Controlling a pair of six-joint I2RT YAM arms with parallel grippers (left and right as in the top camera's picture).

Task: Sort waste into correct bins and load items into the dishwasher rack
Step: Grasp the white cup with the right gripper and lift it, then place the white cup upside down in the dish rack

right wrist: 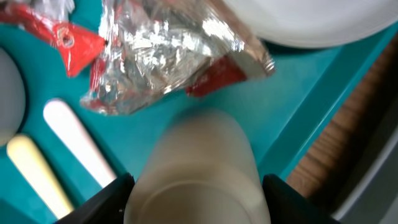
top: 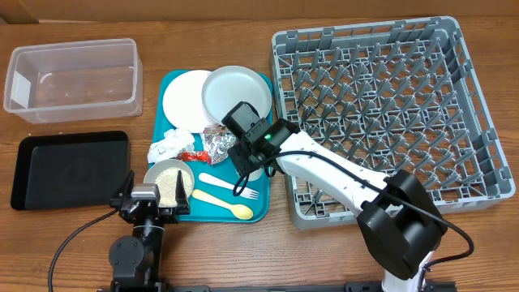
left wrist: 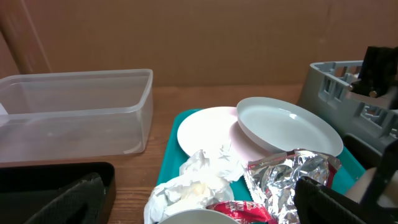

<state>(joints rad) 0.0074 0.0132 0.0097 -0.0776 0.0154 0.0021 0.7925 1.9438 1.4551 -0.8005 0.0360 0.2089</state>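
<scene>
Near edge: left claw [top: 152, 193] spread wide, by 1 bowl [top: 170, 180] w/ rice grains [top: 169, 186]. On the teal tray [top: 259, 207] we count 1 spoon [top: 220, 204] and 1 fork [top: 229, 186], long axes approx left-right, heads twd the right edge. Right claw [right wrist: 199, 186] clamped on 1 cup [right wrist: 199, 149]. Farther: 1 napkin [top: 169, 146], 1 red wrapper [top: 193, 156], 1 foil ball [top: 217, 143]. Then 2 plates, grey plate [top: 237, 91] overlapping white-pink plate [top: 185, 99]. Black tray [top: 69, 166] at left edge, clear tub [top: 73, 45] at far-left corner, 1 rack [top: 369, 32] far right.

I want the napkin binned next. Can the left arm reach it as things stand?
Probably yes: the napkin lies uncovered on the tray just beyond the bowl, ahead of the open left gripper; the right gripper is at the cup.
</scene>
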